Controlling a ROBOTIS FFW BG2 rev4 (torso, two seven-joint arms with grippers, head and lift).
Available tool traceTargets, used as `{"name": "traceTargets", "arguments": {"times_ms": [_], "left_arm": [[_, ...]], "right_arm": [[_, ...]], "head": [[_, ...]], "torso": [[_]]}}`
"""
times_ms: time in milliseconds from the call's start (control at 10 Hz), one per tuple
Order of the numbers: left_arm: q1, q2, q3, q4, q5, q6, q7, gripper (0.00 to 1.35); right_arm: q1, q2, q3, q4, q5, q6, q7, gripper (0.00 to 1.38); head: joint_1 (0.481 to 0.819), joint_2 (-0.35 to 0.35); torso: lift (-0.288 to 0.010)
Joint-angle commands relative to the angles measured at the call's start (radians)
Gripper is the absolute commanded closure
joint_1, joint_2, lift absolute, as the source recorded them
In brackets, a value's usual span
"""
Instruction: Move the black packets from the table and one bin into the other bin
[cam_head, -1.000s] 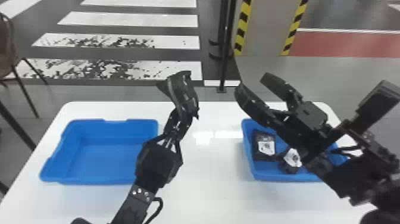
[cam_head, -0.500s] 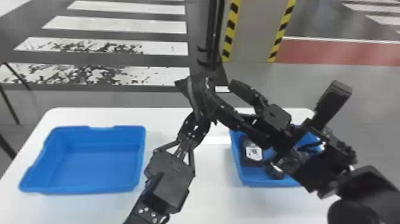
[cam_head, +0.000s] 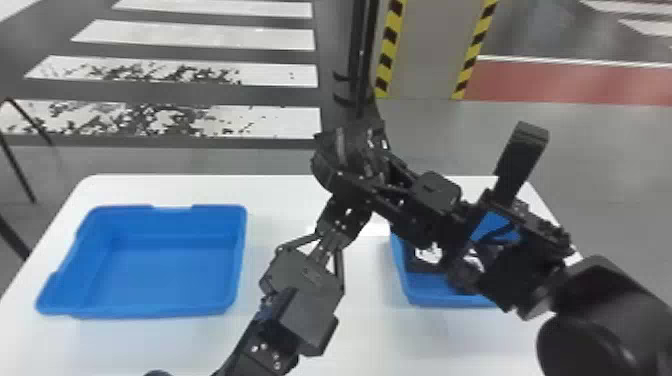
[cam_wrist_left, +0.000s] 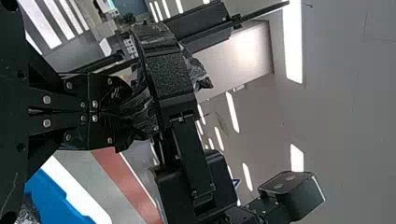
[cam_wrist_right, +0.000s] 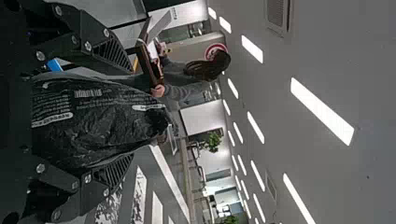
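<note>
Right wrist view: 1 black packet (cam_wrist_right: 93, 116) is between separated fingers of right gripper (cam_head: 350, 147); left gripper (cam_head: 345, 215) seems clamped on it.

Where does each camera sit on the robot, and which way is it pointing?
Head view: on the head, facing forward and down at the white table and two blue bins; left arm and right arm show.
Left wrist view: on that wrist, looking along the left gripper; the right arm shows beyond.
Right wrist view: on that wrist, looking past the right gripper toward ceiling lights.
Both wrist views show a black packet, probably the same one.
</note>
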Motion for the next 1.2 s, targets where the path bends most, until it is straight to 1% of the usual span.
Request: {"name": "traceTargets", "arguments": {"times_ms": [0,200,300,400,500,600,700,800,900,1100], "left_arm": [[0.002,-0.001,0.004,0.001,0.000,0.003,0.000,1.21],[0.004,-0.003,0.012,0.001,0.002,0.001,0.000,1.21],[0.004,-0.005,0.016,0.006,0.002,-0.009,0.000,1.18],[0.004,-0.008,0.024,0.025,0.008,-0.044,0.000,0.92],[0.007,-0.014,0.040,0.040,0.008,-0.068,-0.006,0.46],[0.012,-0.018,0.052,0.042,0.010,-0.066,-0.012,0.14],[0.022,-0.026,0.078,0.042,0.010,-0.063,-0.023,0.07],[0.039,-0.038,0.118,0.042,0.014,-0.058,-0.032,0.12],[0.056,-0.049,0.152,0.042,0.022,-0.053,-0.037,0.13],[0.085,-0.066,0.207,0.042,0.038,-0.053,-0.046,0.13]], "right_arm": [[0.007,0.000,0.003,-0.001,-0.010,0.009,-0.003,1.13],[0.012,0.002,0.001,-0.008,-0.008,0.011,-0.005,1.13],[0.017,0.002,-0.001,-0.008,-0.006,0.009,-0.005,1.13],[0.024,0.002,-0.009,-0.008,-0.006,-0.004,-0.005,1.13],[0.026,0.003,-0.023,-0.010,-0.006,-0.013,-0.006,1.13],[0.041,0.006,-0.053,-0.018,-0.004,-0.033,-0.006,1.13],[0.058,0.012,-0.091,-0.028,0.002,-0.050,-0.009,1.13],[0.085,0.020,-0.149,-0.042,0.016,-0.070,-0.018,1.13],[0.115,0.034,-0.223,-0.050,0.052,-0.082,-0.028,1.13],[0.179,0.054,-0.398,-0.013,0.144,-0.092,-0.051,1.13]], "head": [[0.675,-0.080],[0.680,-0.074],[0.681,-0.071],[0.681,-0.070],[0.680,-0.071],[0.679,-0.073],[0.675,-0.079],[0.668,-0.090],[0.660,-0.101],[0.654,-0.138]], "torso": [[-0.110],[-0.110],[-0.110],[-0.110],[-0.110],[-0.110],[-0.110],[-0.110],[-0.110],[-0.110]]}}
